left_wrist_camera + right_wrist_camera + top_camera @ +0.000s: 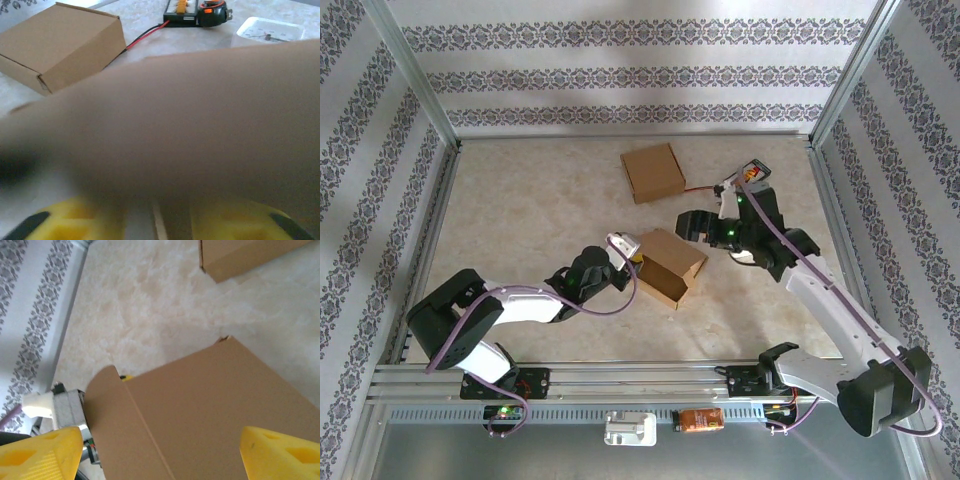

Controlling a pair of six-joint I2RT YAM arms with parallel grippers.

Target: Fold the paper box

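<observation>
- Camera overhead: I am watching the brown cardboard paper box (665,265) lying mid-table, partly formed, its top gaping open. The left gripper (623,248) is sitting at its left edge and the right gripper (698,225) at its right corner.
- Left wrist: blurred cardboard is hanging over the yellow fingers (75,222), so I cannot tell how those jaws are standing.
- Right wrist: yellow fingertips (40,450) are standing spread wide, pinching nothing, with the box panel beneath.
- I am judging the walls raised and the closing left to do.
</observation>
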